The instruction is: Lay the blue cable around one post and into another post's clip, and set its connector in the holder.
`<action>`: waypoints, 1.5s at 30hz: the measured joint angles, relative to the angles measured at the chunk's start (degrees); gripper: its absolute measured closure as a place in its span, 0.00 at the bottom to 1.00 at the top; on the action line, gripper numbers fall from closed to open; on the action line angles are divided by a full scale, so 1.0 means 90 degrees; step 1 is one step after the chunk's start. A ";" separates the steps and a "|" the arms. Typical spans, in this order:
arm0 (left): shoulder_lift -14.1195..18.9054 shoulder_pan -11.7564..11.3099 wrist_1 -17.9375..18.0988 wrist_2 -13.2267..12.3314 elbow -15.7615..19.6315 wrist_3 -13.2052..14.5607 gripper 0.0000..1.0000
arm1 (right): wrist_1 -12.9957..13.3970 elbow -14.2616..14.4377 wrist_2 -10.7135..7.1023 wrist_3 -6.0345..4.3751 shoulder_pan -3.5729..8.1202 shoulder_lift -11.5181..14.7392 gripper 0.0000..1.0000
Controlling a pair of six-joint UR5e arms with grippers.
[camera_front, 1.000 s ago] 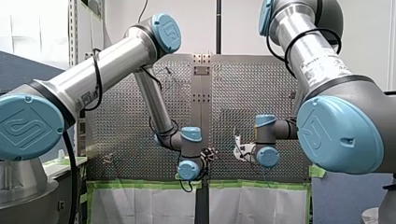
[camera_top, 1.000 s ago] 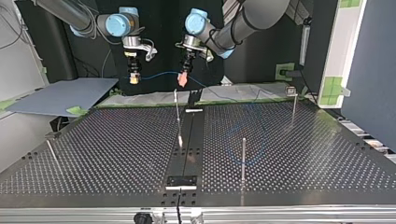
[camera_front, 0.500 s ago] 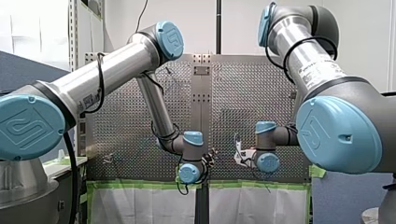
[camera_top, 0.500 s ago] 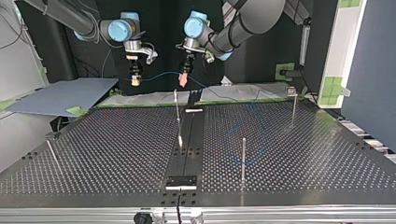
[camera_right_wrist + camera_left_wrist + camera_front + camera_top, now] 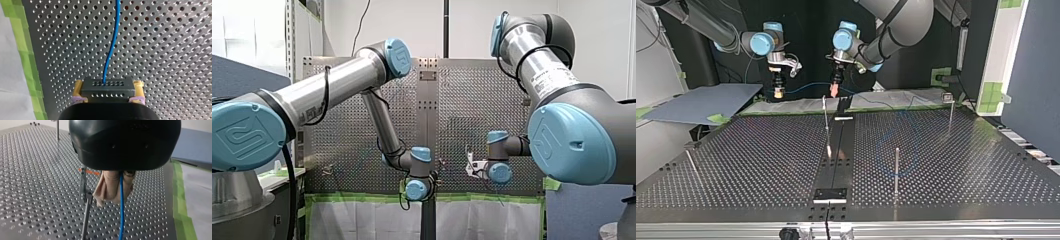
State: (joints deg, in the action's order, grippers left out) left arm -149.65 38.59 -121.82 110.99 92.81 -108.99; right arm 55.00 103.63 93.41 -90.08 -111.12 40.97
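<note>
Right fingers, yellow-padded, clamped on the two ends of the connector, a dark block with rows of small holes. Held off the perforated tabletop, near the green tape along its edge. Blue cable out of the middle of the connector's face and away ahead of the fingers.

Left fingers, beige-padded under a black housing, pinched narrowly on the same cable. From between the pads, a straight blue line downward. Just beside them, the middle post, slim, metal and upright, with a small orange piece just beyond its head. Pads and post close; touching or not, unclear.

In the top view, both raised at the far edge of the tabletop: right fingers at the view's left, left fingers near the middle, directly above the middle post. Between the two, the cable in a shallow upward arc. Past the left fingers, onward to the view's right and down to a faint loop on the tabletop by the near right post; around it or merely behind it, hard to tell.

Far right post upright with a small clip-like head. Left post short and leaning at the near left. Small black plate at the near end of the dark middle strip, well apart from the connector.
</note>
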 joint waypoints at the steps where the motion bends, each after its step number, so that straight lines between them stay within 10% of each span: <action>1: -0.0027 -0.0021 -0.0003 0.0003 -0.0041 -0.0032 0.95 | -0.0041 -0.0025 -0.0002 0.0004 0.0017 -0.0001 1.00; 18: -0.0061 -0.0406 -0.0005 0.0468 -0.0199 -0.0180 0.95 | -0.0355 -0.0408 -0.0178 0.0040 0.0307 -0.0014 1.00; 45: -0.0005 -0.0476 0.0112 0.0249 -0.0423 0.0173 0.95 | -0.0538 -0.0455 -0.0185 0.0220 0.0543 -0.0029 1.00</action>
State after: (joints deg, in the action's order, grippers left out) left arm -149.69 34.30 -120.81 113.23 89.00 -107.43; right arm 50.15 99.54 91.75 -88.09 -106.24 40.71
